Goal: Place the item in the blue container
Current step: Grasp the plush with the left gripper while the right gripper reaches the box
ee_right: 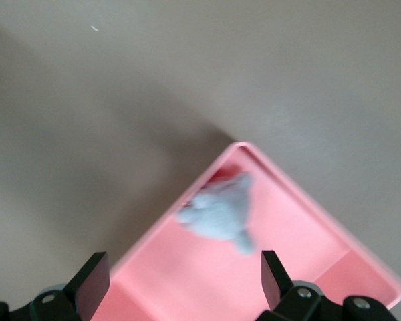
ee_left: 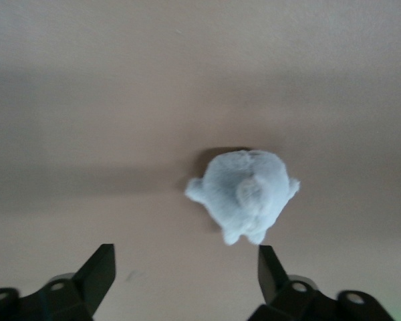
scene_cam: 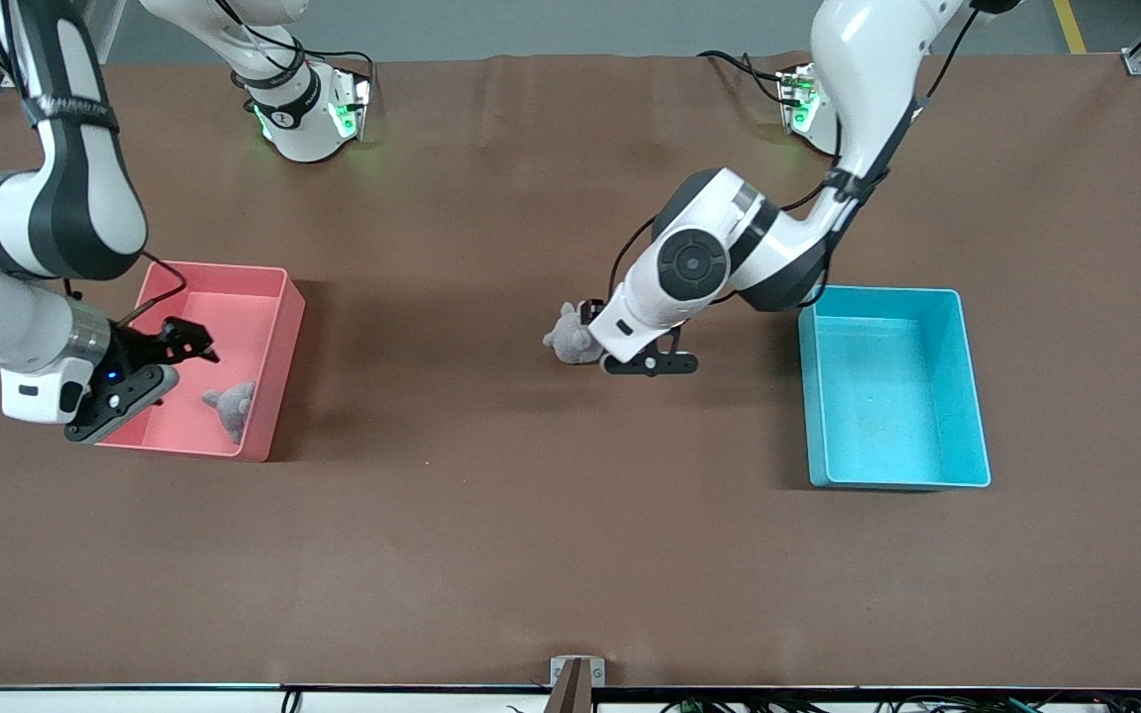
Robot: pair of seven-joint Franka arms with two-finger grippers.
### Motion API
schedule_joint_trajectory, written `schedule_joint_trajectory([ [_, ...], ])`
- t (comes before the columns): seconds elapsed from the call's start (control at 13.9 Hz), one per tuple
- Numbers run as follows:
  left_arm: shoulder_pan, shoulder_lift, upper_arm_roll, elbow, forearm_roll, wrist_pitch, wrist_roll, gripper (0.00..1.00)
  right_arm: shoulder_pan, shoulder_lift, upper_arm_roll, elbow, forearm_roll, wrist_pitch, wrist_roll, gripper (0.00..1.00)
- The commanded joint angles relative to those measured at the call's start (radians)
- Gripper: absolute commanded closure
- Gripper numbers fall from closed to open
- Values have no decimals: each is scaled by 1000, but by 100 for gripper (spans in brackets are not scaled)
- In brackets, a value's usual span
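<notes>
Pink bin (scene_cam: 278, 297): toward the right arm's end of the table, well apart from the blue container (scene_cam: 967, 396); a grey plush toy (scene_cam: 232, 406) lies inside it.

Right gripper (scene_cam: 169, 361): hangs over the pink bin, fingers (ee_right: 93, 277) spread apart, holding nothing.

Second grey plush toy (scene_cam: 570, 339): on the brown table (scene_cam: 531, 545), between the pink bin and the blue container, nearer the container.

Left gripper (ee_left: 187, 281): still high above the table and short of that toy, fingers (ee_left: 100, 271) apart, not clamped on it.

Blue container: toward the left arm's end, nothing inside.
</notes>
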Motion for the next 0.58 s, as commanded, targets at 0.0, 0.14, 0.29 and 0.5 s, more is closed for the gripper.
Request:
schedule_joint_trajectory([
  [0.0,-47,63,11,38,22,57,-59,8,-67,22,25,-102,15,179,-192,0],
  [0.14,-67,86,11,38,25,86,-79,10,-86,34,28,-157,18,270,-234,0],
  [0.29,-77,103,14,38,57,110,-104,12,-92,34,28,-231,18,363,-257,0],
  [0.5,-78,129,14,38,80,184,-113,15,-106,66,31,-262,33,423,-264,0],
])
